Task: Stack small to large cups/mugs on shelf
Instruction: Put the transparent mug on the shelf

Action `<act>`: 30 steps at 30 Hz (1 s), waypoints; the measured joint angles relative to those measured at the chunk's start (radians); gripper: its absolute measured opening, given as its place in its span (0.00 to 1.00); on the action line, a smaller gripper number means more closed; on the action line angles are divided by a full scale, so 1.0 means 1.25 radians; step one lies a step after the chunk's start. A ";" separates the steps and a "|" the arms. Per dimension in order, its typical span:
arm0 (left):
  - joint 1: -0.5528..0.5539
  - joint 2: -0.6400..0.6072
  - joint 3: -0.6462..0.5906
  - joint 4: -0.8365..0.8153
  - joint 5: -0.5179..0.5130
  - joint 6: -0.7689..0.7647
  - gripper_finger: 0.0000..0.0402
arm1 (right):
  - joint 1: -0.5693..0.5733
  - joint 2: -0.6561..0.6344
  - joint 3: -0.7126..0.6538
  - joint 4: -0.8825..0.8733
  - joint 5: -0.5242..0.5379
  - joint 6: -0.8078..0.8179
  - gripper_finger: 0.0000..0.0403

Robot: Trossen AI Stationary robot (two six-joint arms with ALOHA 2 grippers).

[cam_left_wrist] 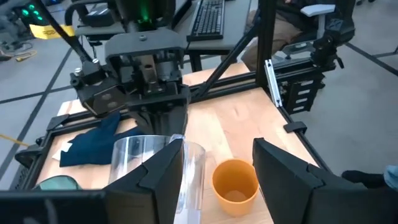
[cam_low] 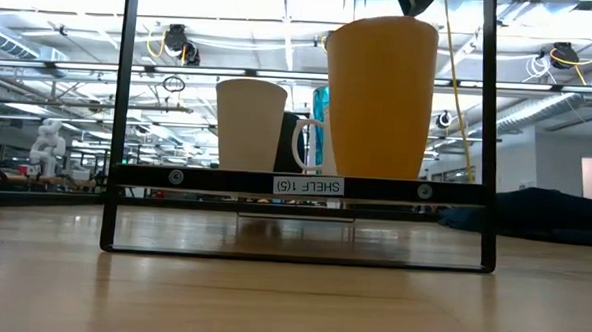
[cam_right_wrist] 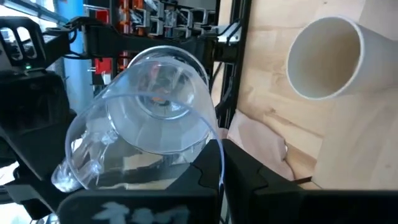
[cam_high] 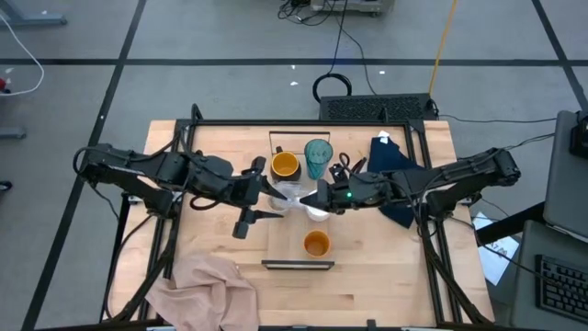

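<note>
High view: your two arms are meeting over the pale wooden shelf board (cam_high: 299, 230). The left gripper (cam_high: 273, 187) is standing part-spread on either side of the clear glass pitcher-like cup (cam_left_wrist: 157, 163). Whether those fingers are gripping it cannot be told. The right gripper (cam_high: 320, 197) is pressed together and pinching that glass at its rim. Just in front of both grippers, the small orange cup (cam_high: 316, 244) is sitting upright on the shelf. Behind them are standing the dark mug with orange inside (cam_high: 285, 165) and the translucent teal tumbler (cam_high: 318, 156).

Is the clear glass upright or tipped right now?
Tipped. The clear glass lies on its side in the right end effector, its open mouth turned toward that wrist camera, held above the table.
</note>
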 joint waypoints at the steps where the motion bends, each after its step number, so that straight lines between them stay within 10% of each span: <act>1: 0.000 0.000 0.000 -0.001 -0.001 -0.001 0.49 | 0.003 0.000 0.000 -0.002 0.000 0.002 0.00; 30: -0.032 0.028 -0.002 0.011 0.004 -0.045 0.49 | 0.004 0.004 0.001 -0.022 -0.002 0.013 0.00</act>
